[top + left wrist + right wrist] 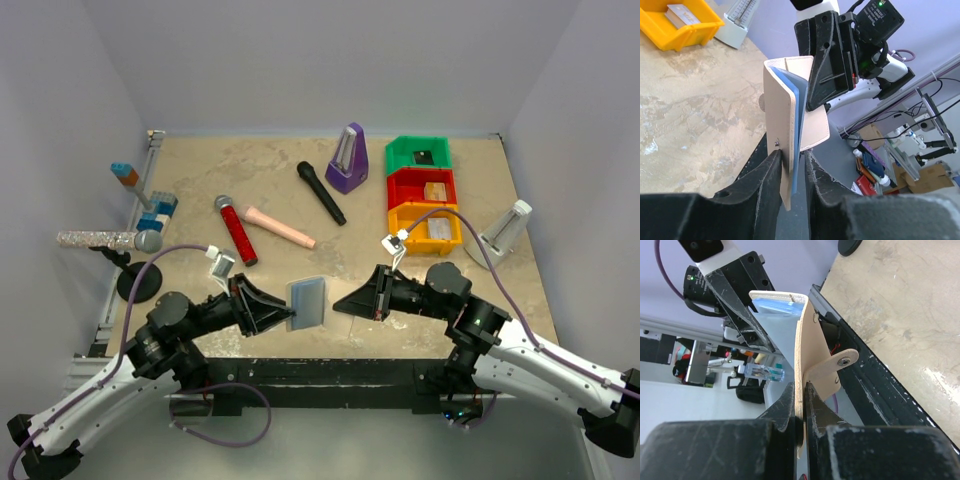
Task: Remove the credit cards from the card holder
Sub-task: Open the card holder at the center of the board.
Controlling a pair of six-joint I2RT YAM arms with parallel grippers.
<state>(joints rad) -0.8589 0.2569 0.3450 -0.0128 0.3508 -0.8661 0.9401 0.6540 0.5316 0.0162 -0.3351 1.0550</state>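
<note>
1. Pincers first, both working over the near edge of the table (200, 190). The left pincer (792, 160) is closing on the lower edge of the card holder (307, 302), one finger on each side. The right pincer (800, 390) is pinching shut on the holder's tan flap (802, 347), its fingers nearly meeting on the thin leather.
2. The card holder is hanging in the air between the two pincers, standing on edge and not resting on the table. From above it is showing as a pale panel just off the left fingertips, with the right fingertips pointing at it from the other side. The flap joining them is showing as a broad tan panel in that view.
3. The tan flap is bowing away from the body toward the right pincer, so the holder is standing partly open. The blue lining (799, 100) is showing in the gap.
4. The credit cards: none is showing outside the holder, and neither pincer is holding a card by itself. Pale-blue layers at the holder's top edge in the right wrist view could be card edges or lining; I am not managing to tell which. My judgement is that only the opening step is under way, and all the pulling-out is still waiting to be done.
5. The snap tab (837, 367) is sticking out free just beside the right fingers, unfastened.
</note>
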